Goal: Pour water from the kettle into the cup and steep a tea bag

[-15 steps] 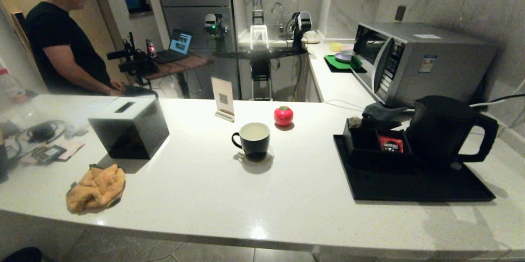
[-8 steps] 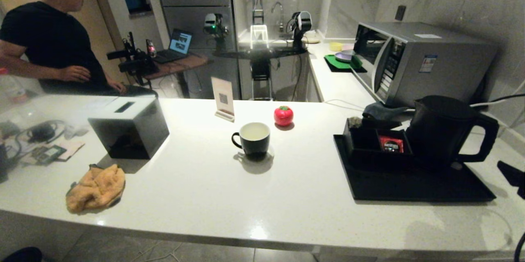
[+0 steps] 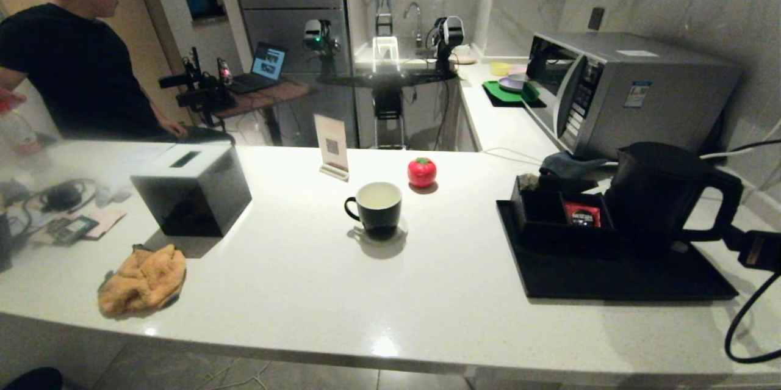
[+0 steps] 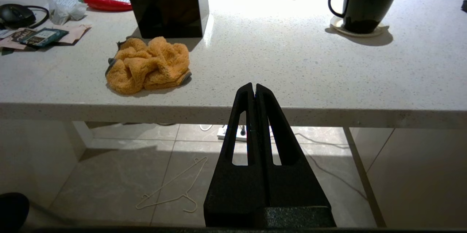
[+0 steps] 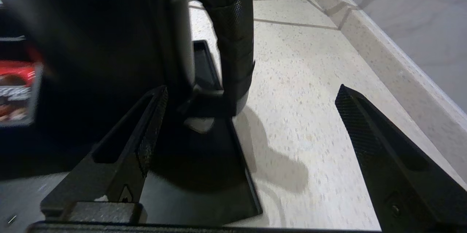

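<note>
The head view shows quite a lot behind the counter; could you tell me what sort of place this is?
Probably a kitchen used as a robot test room: a microwave, a sink tap, and a laptop beside a seated man.

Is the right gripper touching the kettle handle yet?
Apart. In the right wrist view the right gripper is open, its fingers spread wide, and the kettle handle stands ahead of them with bare counter showing between.

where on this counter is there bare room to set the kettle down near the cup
Bare counter lies between the cup and the black tray, and in front of the cup. The tray is crowded: kettle, compartment box, right hand open at its handle.
</note>
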{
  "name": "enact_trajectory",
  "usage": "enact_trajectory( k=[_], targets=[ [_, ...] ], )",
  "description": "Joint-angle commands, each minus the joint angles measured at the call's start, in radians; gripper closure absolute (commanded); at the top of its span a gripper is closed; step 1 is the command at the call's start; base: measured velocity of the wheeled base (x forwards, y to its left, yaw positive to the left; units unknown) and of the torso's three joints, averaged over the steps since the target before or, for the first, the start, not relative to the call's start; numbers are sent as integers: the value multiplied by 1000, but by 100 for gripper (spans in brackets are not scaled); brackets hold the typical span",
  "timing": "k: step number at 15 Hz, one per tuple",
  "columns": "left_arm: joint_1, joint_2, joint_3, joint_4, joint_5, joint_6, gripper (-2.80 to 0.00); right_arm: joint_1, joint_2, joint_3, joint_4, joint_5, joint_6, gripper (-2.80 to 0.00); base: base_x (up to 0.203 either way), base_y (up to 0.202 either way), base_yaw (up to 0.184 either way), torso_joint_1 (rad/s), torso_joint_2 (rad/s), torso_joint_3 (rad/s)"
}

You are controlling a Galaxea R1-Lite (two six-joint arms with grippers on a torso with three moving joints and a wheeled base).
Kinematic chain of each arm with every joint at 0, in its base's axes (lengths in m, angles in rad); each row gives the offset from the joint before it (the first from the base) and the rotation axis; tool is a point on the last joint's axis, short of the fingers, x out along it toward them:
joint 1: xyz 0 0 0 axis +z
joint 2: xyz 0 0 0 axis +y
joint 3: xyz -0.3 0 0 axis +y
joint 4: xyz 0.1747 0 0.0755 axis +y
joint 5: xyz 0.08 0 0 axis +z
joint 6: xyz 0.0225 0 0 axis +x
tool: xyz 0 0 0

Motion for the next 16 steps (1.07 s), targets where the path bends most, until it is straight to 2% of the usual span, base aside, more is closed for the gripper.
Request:
enact_trajectory(
  k=[1,14,16],
  targets=[
    [0,1,-1,0,0,0,0,0,63,-27,-15,0,-1,-280,0,0,0,0,0,0],
    [0,1,0,0,0,0,0,-2,204,-122,-156,-6,-1,-280,0,0,0,0,0,0],
    [0,1,0,1,0,0,0,-2,226,-156,-155,-52,-1,-280,0,0,0,0,0,0]
  ],
)
